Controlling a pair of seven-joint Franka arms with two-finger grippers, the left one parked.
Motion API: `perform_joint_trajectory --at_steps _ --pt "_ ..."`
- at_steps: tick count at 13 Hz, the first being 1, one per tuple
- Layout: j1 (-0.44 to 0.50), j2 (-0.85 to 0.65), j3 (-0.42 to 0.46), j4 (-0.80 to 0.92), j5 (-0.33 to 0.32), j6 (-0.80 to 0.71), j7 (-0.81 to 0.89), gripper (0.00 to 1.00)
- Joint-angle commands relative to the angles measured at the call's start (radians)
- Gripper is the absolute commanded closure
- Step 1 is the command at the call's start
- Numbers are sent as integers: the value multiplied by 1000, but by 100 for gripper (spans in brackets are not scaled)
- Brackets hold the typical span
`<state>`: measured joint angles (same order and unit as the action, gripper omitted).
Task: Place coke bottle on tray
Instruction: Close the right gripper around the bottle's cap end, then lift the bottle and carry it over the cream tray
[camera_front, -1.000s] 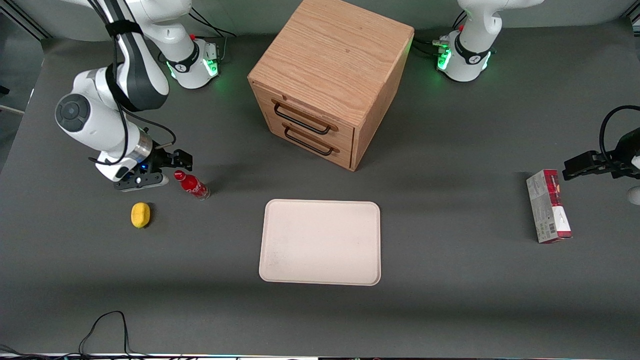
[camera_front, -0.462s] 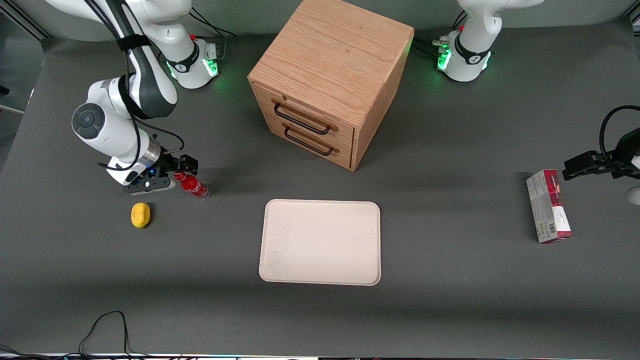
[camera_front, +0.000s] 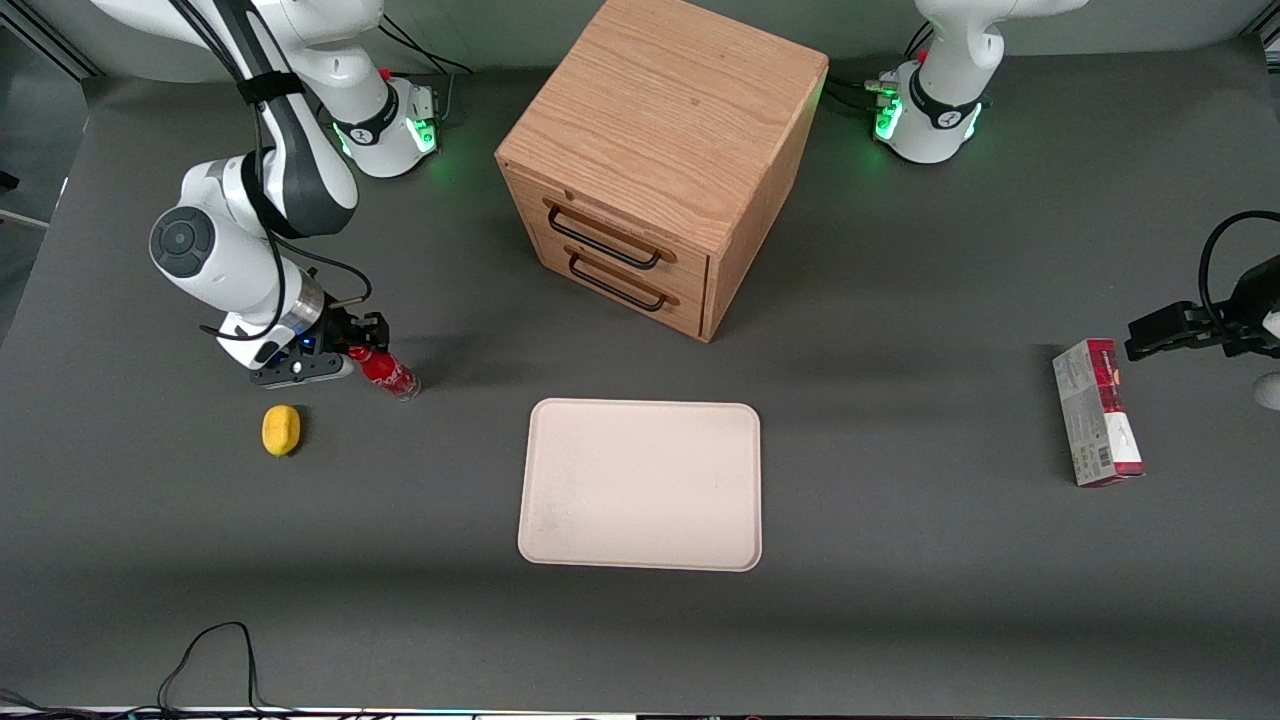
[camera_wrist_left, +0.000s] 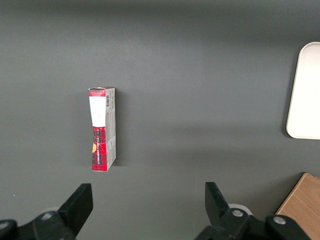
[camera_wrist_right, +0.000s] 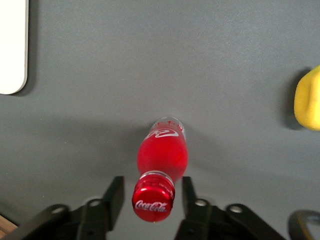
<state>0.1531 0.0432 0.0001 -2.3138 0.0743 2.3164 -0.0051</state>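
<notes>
One coke bottle (camera_front: 384, 369), one tray (camera_front: 640, 485), one yellow lemon-like item (camera_front: 281, 430), one red-and-white carton (camera_front: 1097, 412) and one wooden cabinet (camera_front: 660, 160) with two drawers are counted on the dark grey table (camera_front: 900, 600). The gripper (camera_front: 346, 343) is positioned low at the bottle's red cap (camera_wrist_right: 153, 203), toward the working arm's end of the table. In the right wrist view the fingers (camera_wrist_right: 114, 199) are seen spread, one on each side of the cap, with a gap left on both sides, so nothing is pinched. The bottle is seen standing on the table between the fingers, its base nearer the front camera than the gripper; contact with the pads cannot be confirmed. The bottle is slim and glossy, with red contents, white script on the label and cap, and a clear rounded base. The tray is laid flat well apart from the gripper, toward the parked arm's end and nearer the front camera; it is a matte cream rectangle with rounded corners and a low rim. The yellow item, oval and dull-skinned, is found near the gripper, nearer the front camera. The cabinet is made of grained light wood with two dark wire handles (camera_front: 603, 235). The carton, a long printed box, is laid flat far toward the parked arm's end.
</notes>
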Motion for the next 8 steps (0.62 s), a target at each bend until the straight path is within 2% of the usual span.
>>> perform_joint_trajectory --at_steps 1,3,5,6,8 --pt "11 -3 -9 -7 16 17 -3 100" --pt "11 -12 -9 -6 16 3 -3 100" --pt "11 -40 -11 36 15 -72 -1 100" --pt "11 -48 -11 94 16 -141 8 100" --pt "10 -40 -12 294 15 -394 16 100"
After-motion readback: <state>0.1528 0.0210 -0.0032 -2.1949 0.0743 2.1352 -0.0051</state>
